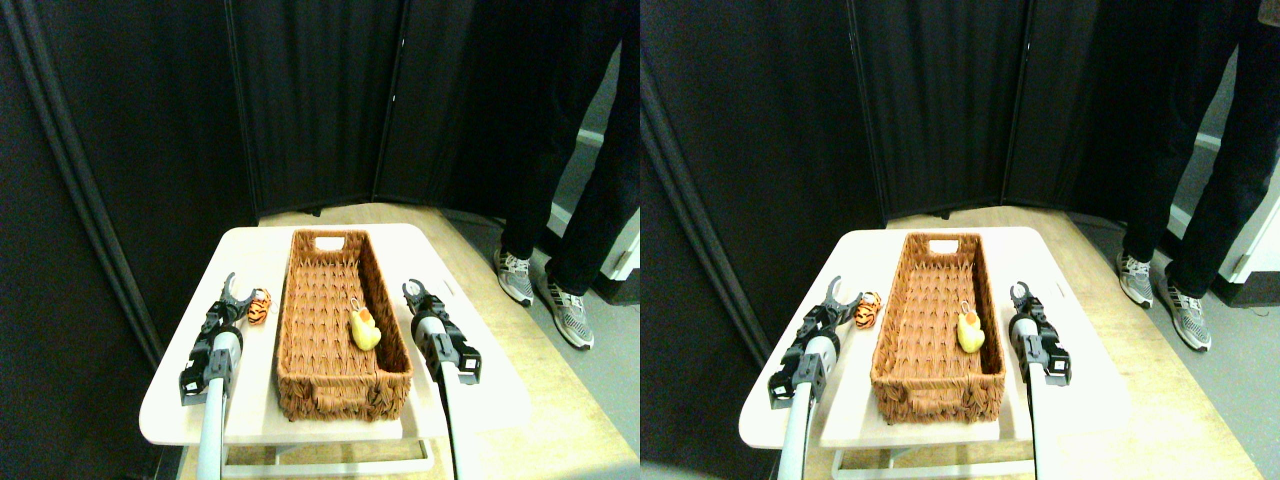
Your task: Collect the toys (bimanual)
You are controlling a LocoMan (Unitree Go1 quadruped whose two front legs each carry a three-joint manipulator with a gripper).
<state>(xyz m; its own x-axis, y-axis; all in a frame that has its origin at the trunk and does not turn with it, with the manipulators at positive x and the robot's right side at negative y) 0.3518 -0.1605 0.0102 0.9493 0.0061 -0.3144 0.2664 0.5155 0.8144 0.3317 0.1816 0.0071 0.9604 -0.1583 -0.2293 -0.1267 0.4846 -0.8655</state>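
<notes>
A long brown wicker basket [300, 300] stands lengthwise on the white table [470, 390]. A yellow duck toy [365, 330] lies inside it, near the right wall. An orange-black striped tiger toy [259, 306] sits on the table just left of the basket. My left gripper [236, 291] is open, its jaws spread, right beside the tiger on its left, not holding it. On the other side of the basket my right gripper [414, 293] hovers over the table, jaws a little apart and empty.
Black curtain panels [300, 100] close off the back and left. A person in dark trousers and grey sneakers [515, 275] stands on the floor at the right, beyond the table. The table's left edge lies close to my left arm.
</notes>
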